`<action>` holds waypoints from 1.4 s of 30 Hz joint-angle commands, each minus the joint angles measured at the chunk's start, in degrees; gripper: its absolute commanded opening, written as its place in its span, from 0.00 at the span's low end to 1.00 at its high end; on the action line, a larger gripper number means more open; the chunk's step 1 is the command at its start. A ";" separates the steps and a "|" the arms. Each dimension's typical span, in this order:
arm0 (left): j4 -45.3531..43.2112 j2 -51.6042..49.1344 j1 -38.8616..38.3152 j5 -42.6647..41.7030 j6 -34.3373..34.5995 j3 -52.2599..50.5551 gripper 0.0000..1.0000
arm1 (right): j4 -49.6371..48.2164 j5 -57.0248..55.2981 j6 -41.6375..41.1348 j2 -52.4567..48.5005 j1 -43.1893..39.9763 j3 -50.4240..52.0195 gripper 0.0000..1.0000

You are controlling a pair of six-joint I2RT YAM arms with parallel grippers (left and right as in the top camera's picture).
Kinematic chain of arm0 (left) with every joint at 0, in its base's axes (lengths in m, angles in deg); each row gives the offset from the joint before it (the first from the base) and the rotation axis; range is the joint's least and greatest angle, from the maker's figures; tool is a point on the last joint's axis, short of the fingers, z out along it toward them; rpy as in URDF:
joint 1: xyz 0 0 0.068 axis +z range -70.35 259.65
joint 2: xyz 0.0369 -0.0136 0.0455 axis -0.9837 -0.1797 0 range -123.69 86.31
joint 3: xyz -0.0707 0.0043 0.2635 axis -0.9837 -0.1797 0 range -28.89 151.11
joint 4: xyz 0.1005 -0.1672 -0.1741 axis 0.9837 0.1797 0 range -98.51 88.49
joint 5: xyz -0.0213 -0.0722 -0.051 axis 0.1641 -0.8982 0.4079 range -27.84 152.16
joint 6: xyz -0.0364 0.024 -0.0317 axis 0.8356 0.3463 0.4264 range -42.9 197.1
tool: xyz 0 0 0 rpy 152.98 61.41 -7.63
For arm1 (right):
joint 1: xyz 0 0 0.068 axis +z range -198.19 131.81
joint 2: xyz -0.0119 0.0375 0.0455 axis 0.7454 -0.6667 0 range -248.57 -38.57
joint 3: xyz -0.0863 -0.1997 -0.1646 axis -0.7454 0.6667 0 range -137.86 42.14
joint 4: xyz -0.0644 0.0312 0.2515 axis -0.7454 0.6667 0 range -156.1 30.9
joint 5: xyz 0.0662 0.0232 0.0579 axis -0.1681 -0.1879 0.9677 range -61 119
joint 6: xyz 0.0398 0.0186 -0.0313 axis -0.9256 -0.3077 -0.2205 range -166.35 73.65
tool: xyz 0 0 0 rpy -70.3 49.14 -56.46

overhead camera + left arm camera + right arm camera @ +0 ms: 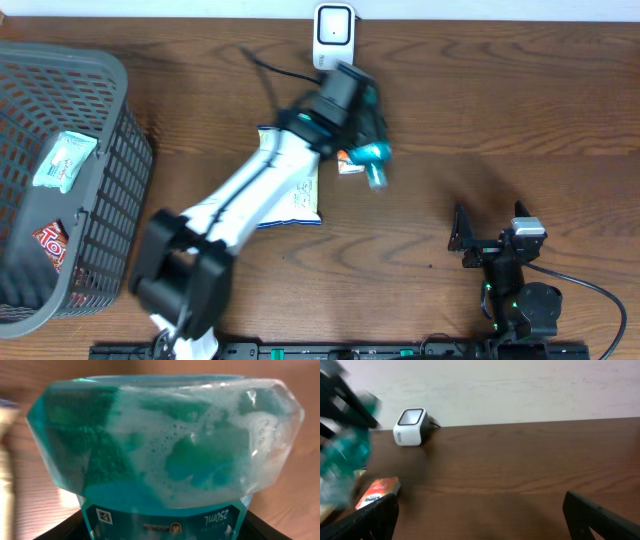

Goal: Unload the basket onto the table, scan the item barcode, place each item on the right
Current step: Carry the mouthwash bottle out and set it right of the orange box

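Visibly, your left hand (364, 132) was clamped on the teal bottle (371, 153), held off the worktop (520, 120) near the white scanner (333, 28), over a small orange pack (347, 164). Your right hand (463, 240) stood spread wide, empty, well apart.

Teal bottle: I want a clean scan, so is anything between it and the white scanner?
Yes, the left gripper itself. The teal bottle, held in the left gripper, hangs near the white scanner, with part of that gripper between them.
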 commanded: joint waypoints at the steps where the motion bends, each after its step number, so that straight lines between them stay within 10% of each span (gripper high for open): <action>1: -2.54 -3.37 -3.41 1.18 -4.94 0.81 0.45 | 0.13 -0.09 -0.68 0.28 0.44 0.13 0.99; 19: -2.14 -13.11 -4.44 1.99 -4.81 0.79 0.55 | 0.13 -0.09 -0.68 0.28 0.44 0.13 0.99; 28: 2.47 -12.00 -4.42 0.76 -4.87 1.33 0.98 | 0.13 -0.09 -0.68 0.31 0.44 0.13 0.99; 42: 7.85 8.44 -3.98 4.63 -10.47 1.99 0.98 | 0.13 -0.09 -0.68 0.31 0.44 0.13 0.99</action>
